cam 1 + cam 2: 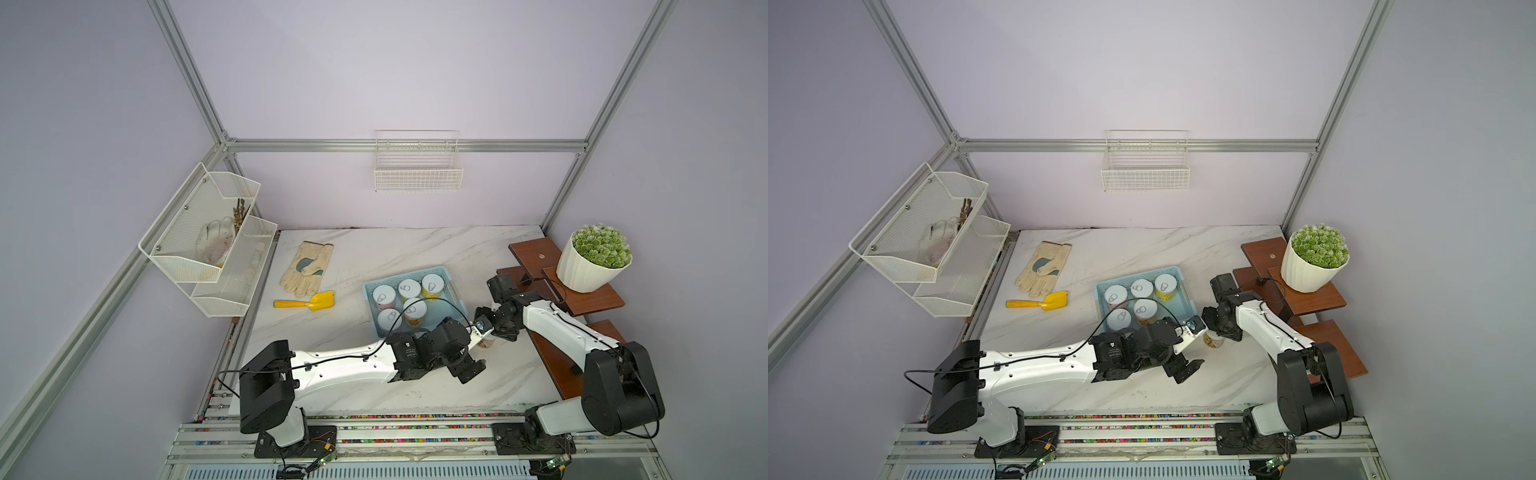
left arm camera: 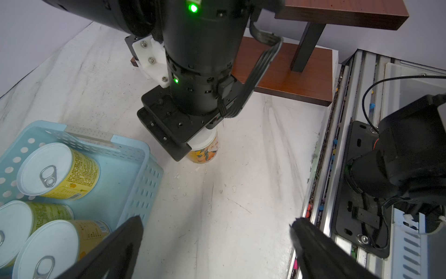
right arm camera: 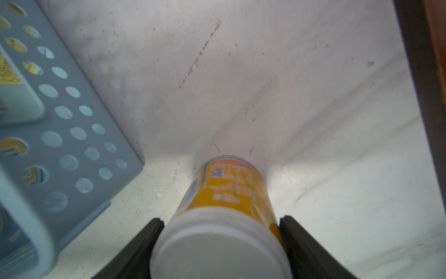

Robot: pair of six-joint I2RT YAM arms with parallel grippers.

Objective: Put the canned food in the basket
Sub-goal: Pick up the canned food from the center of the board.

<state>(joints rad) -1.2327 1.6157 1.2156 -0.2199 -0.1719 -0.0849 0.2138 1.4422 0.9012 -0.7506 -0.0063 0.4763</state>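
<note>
Here right tool (image 3: 220, 222) flanks the can (image 3: 226, 190), perhaps touching, beside the basket (image 3: 72, 147).

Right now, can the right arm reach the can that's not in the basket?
Probably yes. The right pincer sits around the can, a finger against each side, nothing in between. The can stands on the table beside the basket.

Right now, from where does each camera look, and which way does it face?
A top view: high over the arm bases, facing down toward the wall; table, left arm, right arm.
A top view: beside it, same direction, same arms; blue basket.
Right wrist: looks down along the right gripper, closed on the orange can.
Left wrist: looks past the open left gripper at the right arm's wrist.
Shared: both wrist views show that can and basket.
</note>
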